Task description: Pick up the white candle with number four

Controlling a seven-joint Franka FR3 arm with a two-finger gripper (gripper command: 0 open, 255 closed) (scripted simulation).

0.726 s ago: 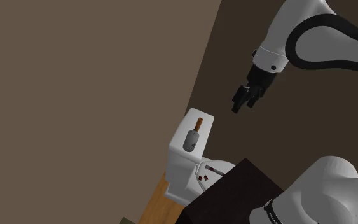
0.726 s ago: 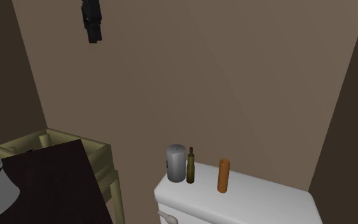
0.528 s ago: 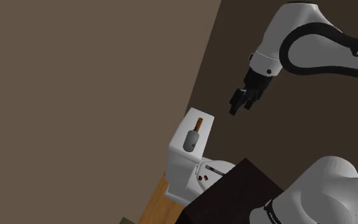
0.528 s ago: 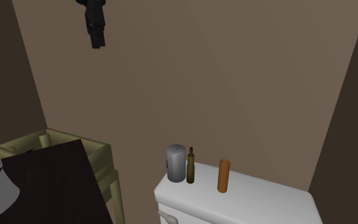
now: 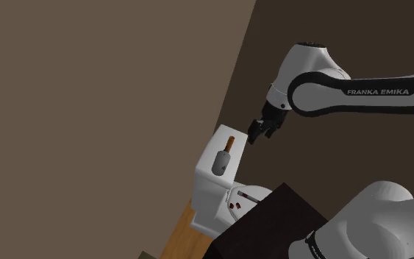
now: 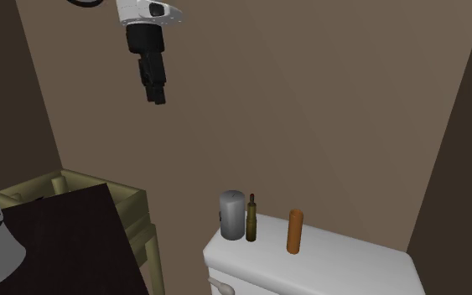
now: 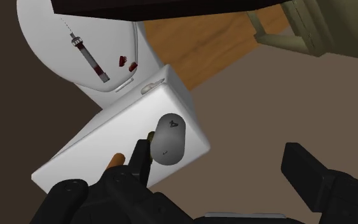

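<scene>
**Approach to the grasp, second exterior view, left to right.** The gripper (image 6: 154,88), jaws apart and empty, hangs high above the candle (image 6: 232,215) and well off to one side of it. The candle is a pale grey cylinder (a dark mark on its side, seemingly the four, shows in the wrist view) standing on the toilet tank lid (image 6: 351,260). The gripper should descend centred over the candle, with the jaws straddling its sides. The dark bottle (image 6: 251,219) just beside the candle is the likely obstacle, and an orange cylinder (image 6: 294,231) stands farther along.
</scene>
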